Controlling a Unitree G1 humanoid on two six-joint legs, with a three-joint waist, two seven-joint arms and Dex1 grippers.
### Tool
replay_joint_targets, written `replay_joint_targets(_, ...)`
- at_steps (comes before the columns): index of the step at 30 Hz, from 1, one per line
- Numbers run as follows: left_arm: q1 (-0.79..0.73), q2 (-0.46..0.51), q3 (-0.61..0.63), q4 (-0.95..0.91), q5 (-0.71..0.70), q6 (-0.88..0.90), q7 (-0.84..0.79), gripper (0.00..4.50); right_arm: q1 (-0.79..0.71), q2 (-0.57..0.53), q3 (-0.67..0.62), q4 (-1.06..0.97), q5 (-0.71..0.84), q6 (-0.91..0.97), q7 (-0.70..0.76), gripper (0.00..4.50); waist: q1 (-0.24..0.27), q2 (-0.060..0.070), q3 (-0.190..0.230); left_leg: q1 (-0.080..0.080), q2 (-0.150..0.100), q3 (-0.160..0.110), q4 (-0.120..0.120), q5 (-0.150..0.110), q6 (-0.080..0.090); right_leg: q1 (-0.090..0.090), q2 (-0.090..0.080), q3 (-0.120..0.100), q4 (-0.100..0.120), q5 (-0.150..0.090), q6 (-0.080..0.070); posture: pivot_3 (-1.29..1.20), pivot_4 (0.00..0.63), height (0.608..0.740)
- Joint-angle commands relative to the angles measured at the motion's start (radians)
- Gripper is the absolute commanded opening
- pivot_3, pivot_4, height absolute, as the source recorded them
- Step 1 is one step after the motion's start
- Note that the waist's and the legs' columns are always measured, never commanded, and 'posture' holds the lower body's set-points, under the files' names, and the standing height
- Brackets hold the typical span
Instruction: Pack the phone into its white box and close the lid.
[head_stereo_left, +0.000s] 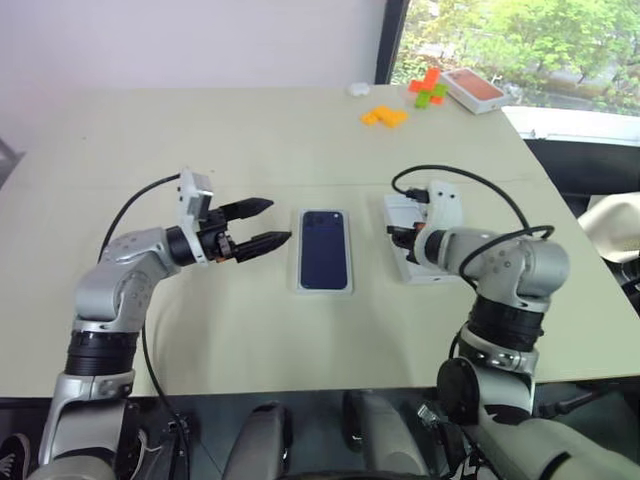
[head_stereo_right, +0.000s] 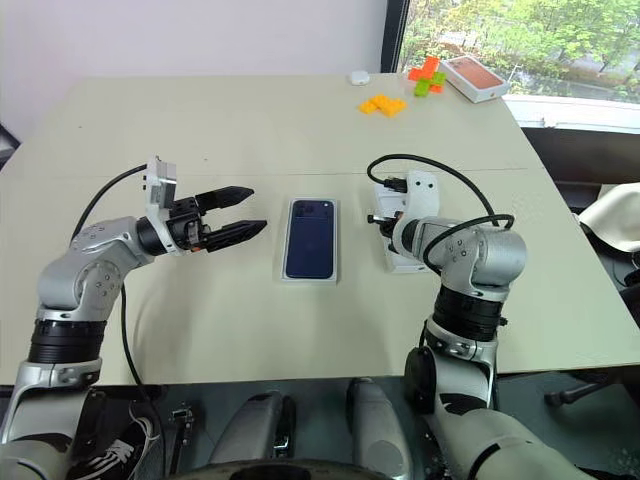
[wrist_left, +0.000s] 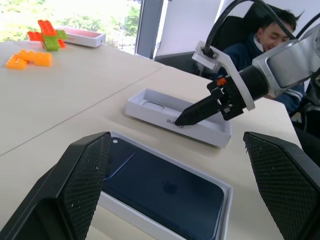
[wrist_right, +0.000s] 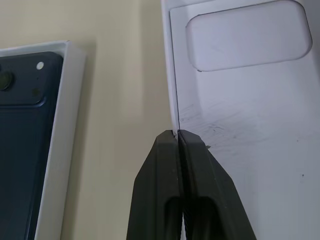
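Phone (head_stereo_left: 324, 250) lies camera-side up inside the white box (head_stereo_left: 298, 252) at mid-table. Beside it the lid (wrist_left: 150, 98) lies upside down, its wall pinched by the right gripper (wrist_right: 178, 134). Left gripper (head_stereo_left: 268, 223) hangs wide apart.

Bright daylight from window (head_stereo_left: 500, 40) at far right, soft shadows, pics mostly sharp.

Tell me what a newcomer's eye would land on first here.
The phone, dark blue, lies in the white box at mid-table, between both arms. Right of it, the right gripper pinches the side wall of the upturned lid. Bright orange and green blocks sit at the far edge near an orange-topped box.
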Motion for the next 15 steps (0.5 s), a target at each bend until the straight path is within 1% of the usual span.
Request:
replay_joint_targets(1, 0.002, 0.006, 0.017, -0.042, -0.016, -0.003, 0.005, 4.5, -0.032, 0.0, -0.039, -0.001, -0.013, 0.007, -0.039, 1.87, 0.0, 0.0, 0.0, 0.0, 0.0, 0.0, 0.0, 0.0, 0.0, 0.0, 0.0, 0.0, 0.0, 0.0, 0.0, 0.0, 0.15, 0.74)
replay_joint_targets(2, 0.002, 0.006, 0.019, -0.041, -0.017, -0.001, 0.005, 4.5, -0.04, -0.003, -0.041, 0.003, -0.013, 0.007, -0.044, 2.32, 0.0, 0.0, 0.0, 0.0, 0.0, 0.0, 0.0, 0.0, 0.0, 0.0, 0.0, 0.0, 0.0, 0.0, 0.0, 0.0, 0.15, 0.74)
replay_joint_targets(3, 0.001, 0.006, 0.02, -0.04, -0.018, 0.0, 0.004, 4.5, -0.054, -0.01, -0.039, 0.006, -0.011, 0.007, -0.043, 2.9, 0.0, 0.0, 0.0, 0.0, 0.0, 0.0, 0.0, 0.0, 0.0, 0.0, 0.0, 0.0, 0.0, 0.0, 0.0, 0.0, 0.15, 0.74)
replay_joint_targets(5, -0.002, 0.006, 0.022, -0.038, -0.022, 0.004, 0.002, 4.5, -0.066, -0.055, 0.012, 0.004, -0.008, 0.007, -0.025, 3.9, -0.001, 0.0, 0.0, 0.0, 0.0, 0.001, 0.0, 0.0, 0.0, 0.0, 0.0, 0.0, 0.0, 0.0, 0.0, 0.0, 0.15, 0.74)
replay_joint_targets(6, -0.003, 0.006, 0.023, -0.036, -0.023, 0.005, 0.001, 4.5, -0.068, -0.074, 0.035, 0.004, -0.007, 0.007, -0.016, 4.29, -0.001, 0.001, 0.0, 0.0, 0.0, 0.001, 0.0, 0.0, 0.0, 0.0, 0.0, 0.0, 0.0, 0.0, 0.0, 0.0, 0.15, 0.74)
replay_joint_targets(7, -0.004, 0.006, 0.022, -0.034, -0.022, 0.005, 0.001, 4.5, -0.069, -0.094, 0.051, 0.014, 0.012, 0.007, 0.003, 4.45, -0.002, 0.001, 0.0, 0.0, 0.0, 0.001, 0.0, 0.0, 0.0, 0.0, 0.0, 0.0, 0.0, 0.0, 0.0, 0.0, 0.15, 0.74)
replay_joint_targets(8, -0.005, 0.006, 0.022, -0.033, -0.021, 0.003, 0.0, 4.5, -0.072, -0.135, 0.088, 0.016, 0.029, 0.007, 0.033, 4.45, -0.002, 0.001, 0.0, 0.0, 0.0, 0.001, 0.0, 0.0, 0.0, 0.0, 0.0, 0.0, 0.0, 0.0, 0.0, 0.0, 0.15, 0.74)
replay_joint_targets(10, -0.008, 0.006, 0.024, -0.029, -0.024, 0.008, -0.001, 4.5, -0.081, -0.188, 0.106, 0.024, 0.062, 0.007, 0.072, 4.45, -0.002, 0.001, 0.0, 0.0, 0.0, 0.001, 0.0, 0.0, 0.0, 0.0, 0.0, 0.0, -0.001, 0.0, 0.0, 0.0, 0.15, 0.74)
replay_joint_targets(13, -0.009, 0.005, 0.023, -0.026, -0.024, 0.008, -0.003, 4.5, -0.092, -0.304, 0.18, 0.028, 0.124, 0.007, 0.153, 4.45, -0.001, 0.001, 0.0, 0.0, 0.0, 0.001, 0.0, 0.0, 0.0, 0.0, 0.0, 0.0, -0.001, 0.0, 0.0, 0.0, 0.15, 0.74)
replay_joint_targets(15, -0.009, 0.001, 0.021, -0.026, -0.025, 0.009, -0.002, 4.5, -0.097, -0.4, 0.257, 0.034, 0.153, 0.007, 0.221, 4.45, -0.001, 0.001, 0.0, 0.0, 0.0, 0.001, 0.0, 0.0, 0.001, 0.0, 0.0, 0.0, -0.001, 0.0, 0.0, 0.0, 0.15, 0.74)
